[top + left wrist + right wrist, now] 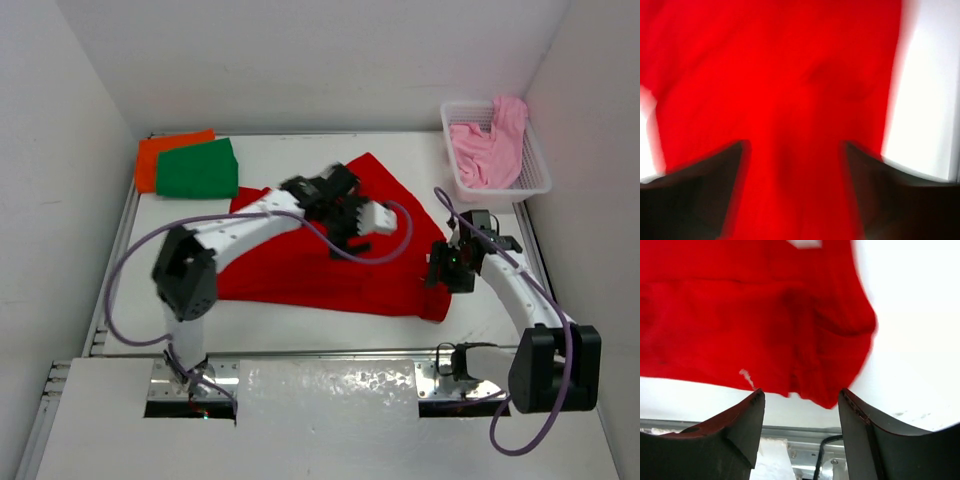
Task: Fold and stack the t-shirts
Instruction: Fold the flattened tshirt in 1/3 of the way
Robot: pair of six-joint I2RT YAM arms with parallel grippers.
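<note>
Though blurred, red t-shirt (790, 75) beneath left gripper (795, 146).

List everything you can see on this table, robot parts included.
red t-shirt: one, red, spread across the table's middle
green t-shirt: one, green, folded, on the orange one
orange t-shirt: one, orange, far left corner
pink t-shirt: one, light pink, crumpled in the basket
basket: one, white, far right corner
table: one, white
left gripper: one, black, open over the red t-shirt
right gripper: one, black, open by its near right corner
</note>
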